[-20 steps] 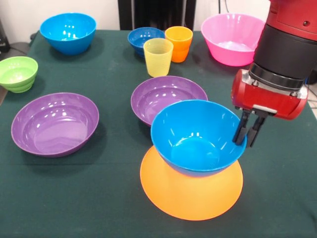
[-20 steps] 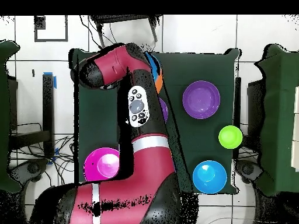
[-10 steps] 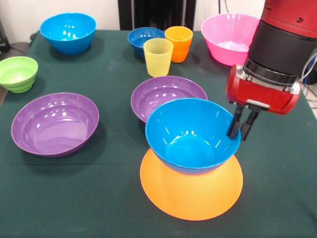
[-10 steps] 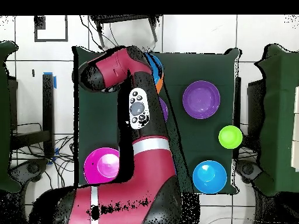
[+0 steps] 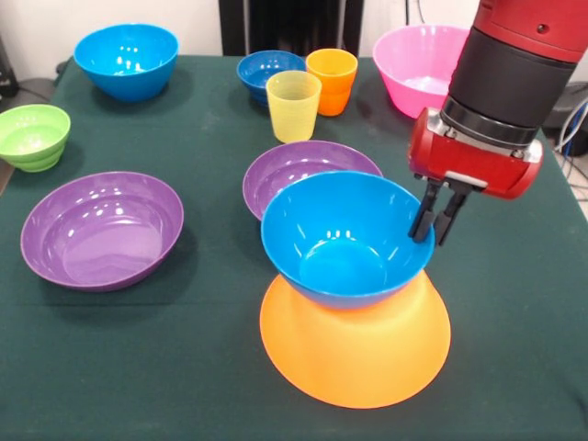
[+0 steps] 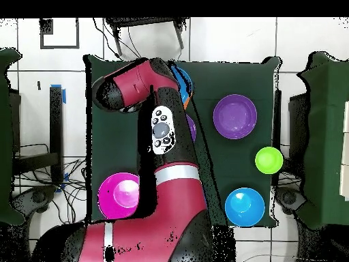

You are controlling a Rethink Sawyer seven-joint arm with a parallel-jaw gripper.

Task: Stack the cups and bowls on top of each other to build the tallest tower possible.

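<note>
Dark green worktop [image 5: 202,367]; gripper [image 5: 435,220] fingers pinch the rim of a blue bowl [image 5: 344,241], tilted above the upturned orange bowl [image 5: 358,344]. Risk: released off-centre, it likely slides down toward the purple bowl [image 5: 308,175] just behind.

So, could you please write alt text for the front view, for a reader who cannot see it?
A red robot gripper holds a blue bowl by its rim, over an upside-down orange bowl on a dark green table. Around them stand two purple bowls, a green bowl, two more blue bowls, a pink bowl, and a yellow and an orange cup.
</note>
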